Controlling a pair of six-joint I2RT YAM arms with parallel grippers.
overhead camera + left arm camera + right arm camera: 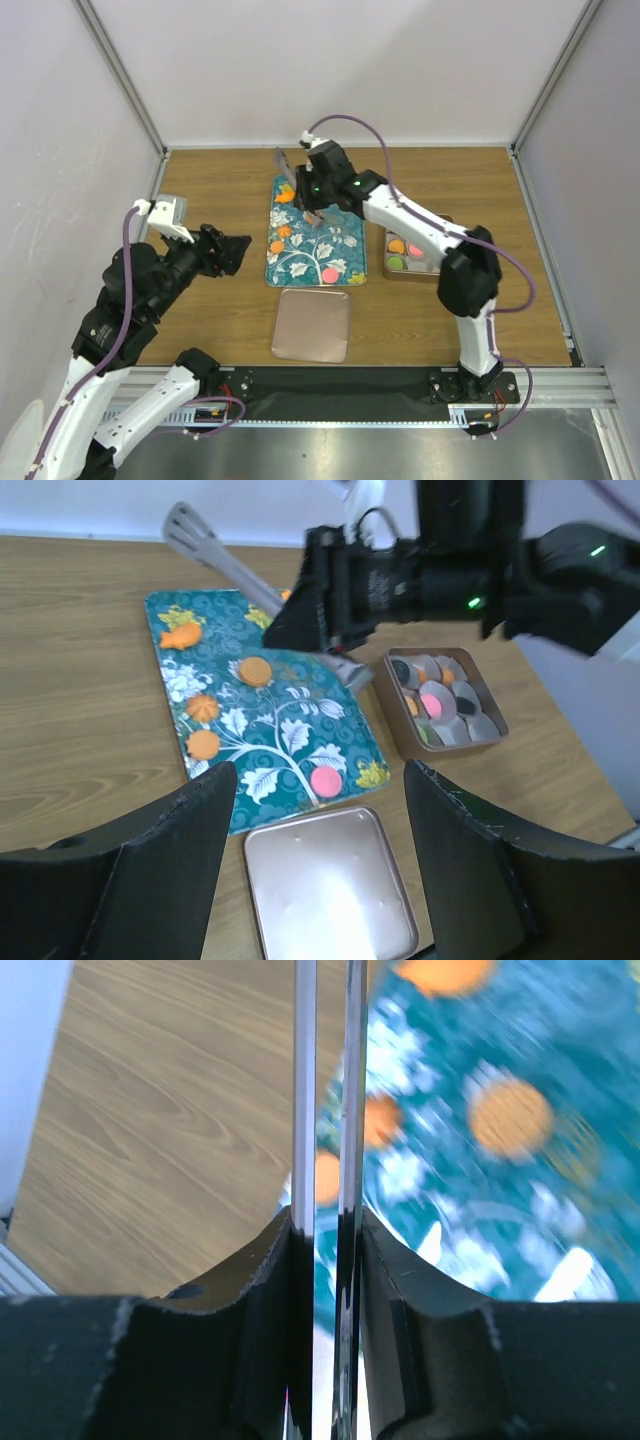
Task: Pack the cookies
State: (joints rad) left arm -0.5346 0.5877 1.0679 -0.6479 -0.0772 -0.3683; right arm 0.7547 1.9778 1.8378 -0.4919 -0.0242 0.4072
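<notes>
Several cookies lie on the teal flowered tray (345, 235): orange ones (255, 670) (204, 744) at its left and a pink one (326, 780) near its front edge. More cookies (432, 702) sit in the open tin box (395, 730) to the tray's right. My right gripper (316, 195) hovers over the far half of the tray, shut on metal tongs (215, 555). The two tong blades (304, 1110) run up between its fingers above blurred orange cookies (510, 1118). My left gripper (320, 860) hangs open and empty left of the tray.
The rose-gold lid (312, 325) lies flat on the wooden table in front of the tray. The tin box (410, 255) stands close under the right arm's forearm. White walls with metal posts close in the table on three sides.
</notes>
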